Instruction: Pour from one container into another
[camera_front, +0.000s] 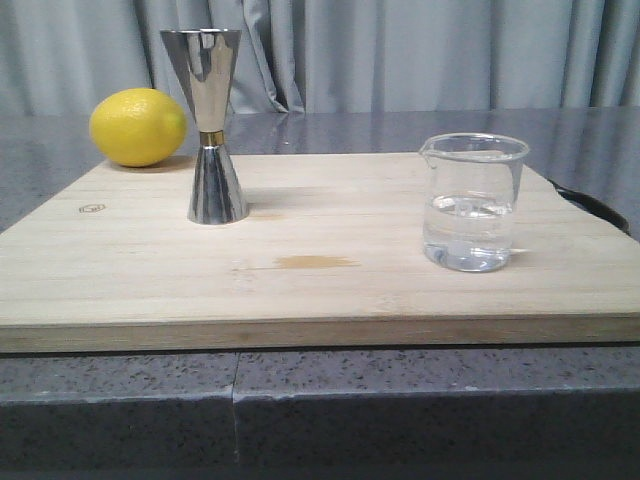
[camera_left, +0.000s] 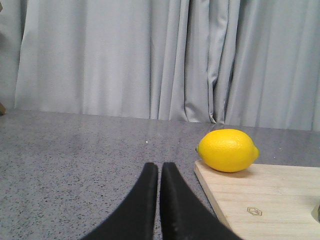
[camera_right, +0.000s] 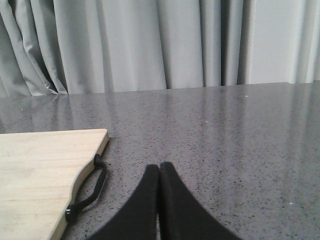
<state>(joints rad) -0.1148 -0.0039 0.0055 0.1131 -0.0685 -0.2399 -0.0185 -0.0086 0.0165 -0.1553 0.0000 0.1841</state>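
Observation:
The clear glass beaker (camera_front: 472, 200) stands upright on the right of the wooden board (camera_front: 330, 290), holding some clear liquid, its pouring lip to the left. The tall steel hourglass jigger (camera_front: 209, 125) with a gold band stands upright at the board's back left. Neither gripper shows in the front view. My left gripper (camera_left: 159, 168) is shut and empty over the grey counter, left of the board. My right gripper (camera_right: 159, 168) is shut and empty over the counter, right of the board.
A yellow lemon (camera_front: 137, 127) lies on the board's back left corner, close to the jigger; the lemon (camera_left: 228, 150) also shows in the left wrist view. A black loop (camera_right: 88, 192) hangs off the board's right edge. Grey curtains close off the back.

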